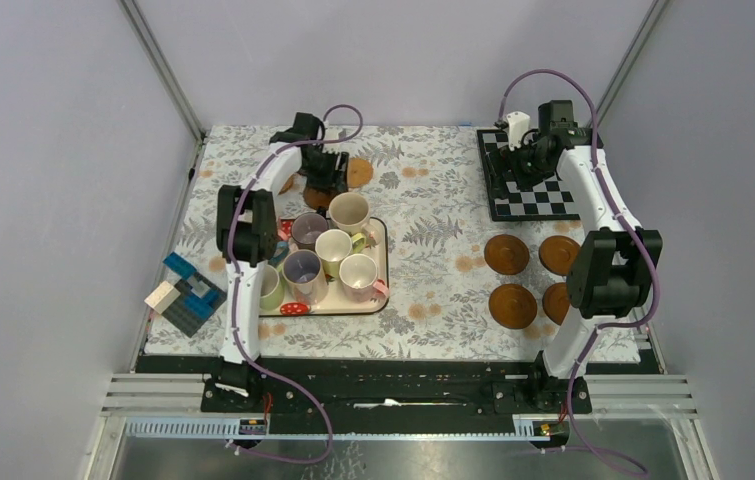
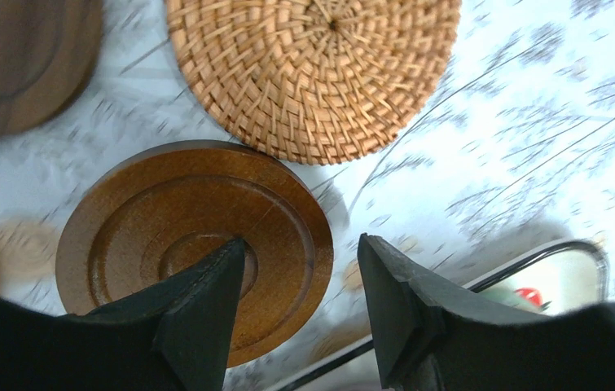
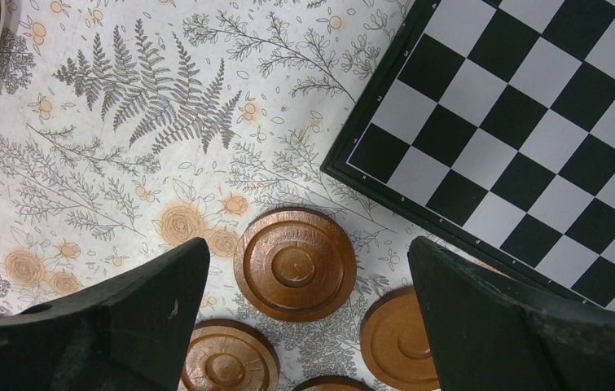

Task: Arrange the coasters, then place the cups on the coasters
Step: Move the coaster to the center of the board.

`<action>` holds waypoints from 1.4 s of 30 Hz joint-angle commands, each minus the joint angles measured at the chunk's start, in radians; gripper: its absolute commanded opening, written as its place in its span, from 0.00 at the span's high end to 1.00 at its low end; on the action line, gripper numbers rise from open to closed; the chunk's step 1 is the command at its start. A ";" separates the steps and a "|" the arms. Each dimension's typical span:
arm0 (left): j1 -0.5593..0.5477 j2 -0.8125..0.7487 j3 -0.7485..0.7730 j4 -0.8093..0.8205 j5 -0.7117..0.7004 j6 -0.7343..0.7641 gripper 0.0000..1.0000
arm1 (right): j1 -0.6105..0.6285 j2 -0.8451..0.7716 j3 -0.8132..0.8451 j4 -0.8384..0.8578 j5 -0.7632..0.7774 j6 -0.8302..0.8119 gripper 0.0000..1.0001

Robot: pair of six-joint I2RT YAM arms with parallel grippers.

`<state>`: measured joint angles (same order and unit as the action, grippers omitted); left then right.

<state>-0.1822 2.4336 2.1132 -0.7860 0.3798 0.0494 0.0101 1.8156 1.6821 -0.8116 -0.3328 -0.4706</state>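
The floral surface (image 1: 433, 210) carries the checkerboard mat (image 1: 543, 195) at far right and the tray (image 1: 353, 307) at left, crowded with cups (image 1: 334, 247). Four coasters (image 1: 506, 254) lie grouped at near right. The right gripper (image 3: 309, 244) gapes wide, empty, by the mat's edge. The left gripper (image 2: 301, 240), jaws half parted and grasping nothing, hangs over a dark wood coaster (image 2: 165, 220) just beside the woven coaster (image 2: 312, 73), behind the tray.

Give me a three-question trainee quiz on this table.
1. True or false: the right gripper holds a coaster.
2. The woven coaster lies: A on the tray; B on the chessboard; C on the tablecloth by the left gripper.
3. How many wooden coasters sit grouped beside the right arm?
Key: 1 false, the right gripper is open; 2 C; 3 four.
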 commanded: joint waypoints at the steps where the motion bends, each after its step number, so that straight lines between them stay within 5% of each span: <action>1: -0.058 0.096 0.046 0.025 0.125 -0.035 0.40 | -0.004 -0.001 0.042 -0.028 0.018 0.021 0.00; 19: -0.226 0.125 0.171 0.072 0.248 -0.007 0.26 | -0.004 0.078 0.130 -0.061 -0.046 0.108 0.01; 32: -0.130 -0.124 0.174 0.254 0.162 -0.148 0.05 | 0.171 0.182 0.155 0.097 0.080 0.265 0.02; 42: 0.047 -0.413 -0.101 0.283 0.093 -0.174 0.01 | 0.354 0.437 0.392 0.188 0.231 0.377 0.00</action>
<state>-0.1860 2.1357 2.1063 -0.5346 0.5228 -0.1326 0.3149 2.1742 1.9549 -0.6720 -0.1875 -0.1570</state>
